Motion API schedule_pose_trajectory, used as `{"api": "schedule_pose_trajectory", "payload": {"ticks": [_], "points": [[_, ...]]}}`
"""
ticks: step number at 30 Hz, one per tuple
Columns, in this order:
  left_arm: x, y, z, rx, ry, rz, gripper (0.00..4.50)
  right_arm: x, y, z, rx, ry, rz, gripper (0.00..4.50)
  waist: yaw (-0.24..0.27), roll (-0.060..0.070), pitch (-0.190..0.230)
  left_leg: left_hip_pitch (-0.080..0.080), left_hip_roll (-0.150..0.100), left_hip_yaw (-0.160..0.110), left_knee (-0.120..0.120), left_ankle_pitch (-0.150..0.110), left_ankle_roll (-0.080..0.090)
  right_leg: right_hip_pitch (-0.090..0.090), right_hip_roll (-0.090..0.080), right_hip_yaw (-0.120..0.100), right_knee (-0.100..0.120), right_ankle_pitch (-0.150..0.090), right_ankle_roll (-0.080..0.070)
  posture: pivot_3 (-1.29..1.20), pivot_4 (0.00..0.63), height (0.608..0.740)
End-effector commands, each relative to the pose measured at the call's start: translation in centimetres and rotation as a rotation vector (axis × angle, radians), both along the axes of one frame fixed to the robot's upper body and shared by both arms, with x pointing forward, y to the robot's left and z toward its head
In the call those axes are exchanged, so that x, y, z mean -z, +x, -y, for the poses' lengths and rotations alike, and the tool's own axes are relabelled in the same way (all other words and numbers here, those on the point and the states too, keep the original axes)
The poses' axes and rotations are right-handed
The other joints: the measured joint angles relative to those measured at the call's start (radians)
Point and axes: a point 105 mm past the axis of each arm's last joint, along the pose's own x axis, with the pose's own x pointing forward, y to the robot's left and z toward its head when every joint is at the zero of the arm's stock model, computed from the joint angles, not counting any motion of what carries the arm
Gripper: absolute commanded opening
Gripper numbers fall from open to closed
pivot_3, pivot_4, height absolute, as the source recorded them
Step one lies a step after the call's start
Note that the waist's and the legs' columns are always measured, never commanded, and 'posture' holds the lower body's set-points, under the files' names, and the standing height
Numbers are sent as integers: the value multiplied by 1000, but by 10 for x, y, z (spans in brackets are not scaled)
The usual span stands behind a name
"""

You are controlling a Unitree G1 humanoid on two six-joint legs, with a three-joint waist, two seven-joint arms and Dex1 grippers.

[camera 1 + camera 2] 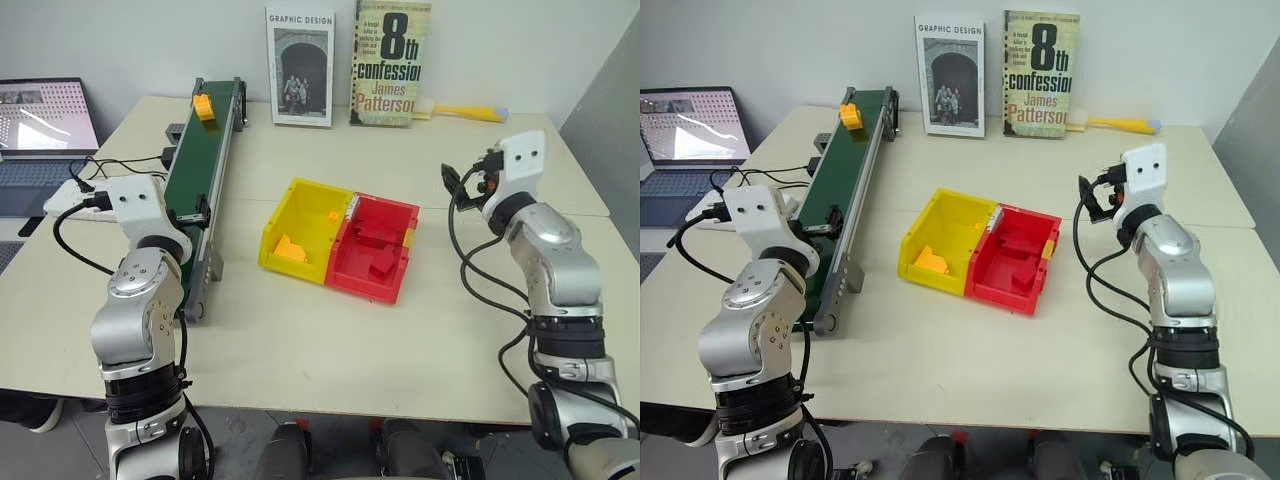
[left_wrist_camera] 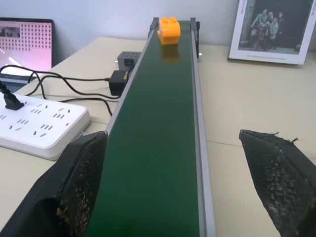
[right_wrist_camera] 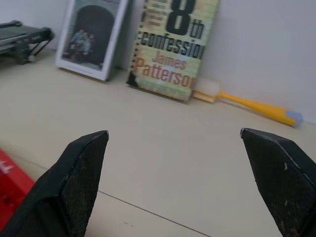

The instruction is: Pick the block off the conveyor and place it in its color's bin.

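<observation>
Left wrist view: power strip (image 2: 39, 126) beside conveyor (image 2: 163, 138), both grippers (image 2: 182, 187) spread, empty.

Right eye view. The orange-yellow block (image 1: 850, 115) sat at the far end of the dark-green conveyor (image 1: 844, 190), which ran lengthwise along the left side of the pale bench (image 1: 940, 350). Near the bench's middle stood the yellow bin (image 1: 915, 240), holding a small orange-yellow piece (image 1: 932, 261), joined on its right to a red bin (image 1: 1035, 296) containing red blocks (image 1: 1018, 248). The left arm (image 1: 755, 300) hung beside the conveyor's near end; the right arm (image 1: 1165, 270) reached forward at the right, its gripper (image 1: 1092, 203) held above the bench. Two books (image 1: 995, 73) stood upright against the far wall, a yellow-handled brush (image 1: 1120, 125) lay beside them, and an open laptop (image 1: 690, 130) stood at far left.
</observation>
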Motion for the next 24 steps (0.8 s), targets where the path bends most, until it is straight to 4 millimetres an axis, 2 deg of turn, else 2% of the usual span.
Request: {"api": "schedule_pose_trajectory", "payload": {"ticks": [1, 5, 9, 12, 16, 20, 24], "points": [[-17, 2, 0, -8, 34, 67, 4442, -29, -22, -35, -308, 1, 19, 4500, 0, 0, 0, 0, 0, 0, 0, 0, 0, 0, 0, 0, 0, 0, 0, 0, 150, 740], [-22, 6, -3, -19, 21, 70, 4442, -48, -64, -80, -684, -17, -45, 4500, 0, 0, 0, 0, 0, -1, 0, 0, 0, 0, 0, -1, 0, 0, 0, 0, 150, 740], [-18, 10, -8, -50, -5, 61, 4442, -50, -87, -96, -853, -35, -91, 4500, 1, 0, 0, 0, 0, -3, 0, 0, 1, 1, 0, -1, -1, 0, 0, 0, 150, 740], [-16, 16, -7, -53, -29, 56, 4442, -41, -90, -104, -883, -84, -95, 4500, 1, -1, 0, 0, 0, -3, 0, 0, 1, 1, 0, -2, -1, 0, 0, 0, 150, 740], [-19, 16, -10, -73, -12, 67, 4442, -47, -93, -107, -909, -56, -81, 4500, 1, -1, 0, -1, 0, -3, 0, 0, 0, 0, -1, -2, -1, 0, 0, 0, 150, 740], [-9, 16, -15, -110, -36, 46, 4442, -44, -97, -112, -934, -58, -83, 4500, 1, -1, 0, -1, 0, -3, 0, 0, 0, 0, -1, -2, -1, 0, 0, 0, 150, 740], [-14, 19, -13, -89, -29, 61, 4442, -47, -96, -114, -934, -40, -80, 4500, 1, -1, 0, -1, 0, -3, 0, 0, 0, 0, -1, -2, -1, 0, 0, 0, 150, 740]]}}
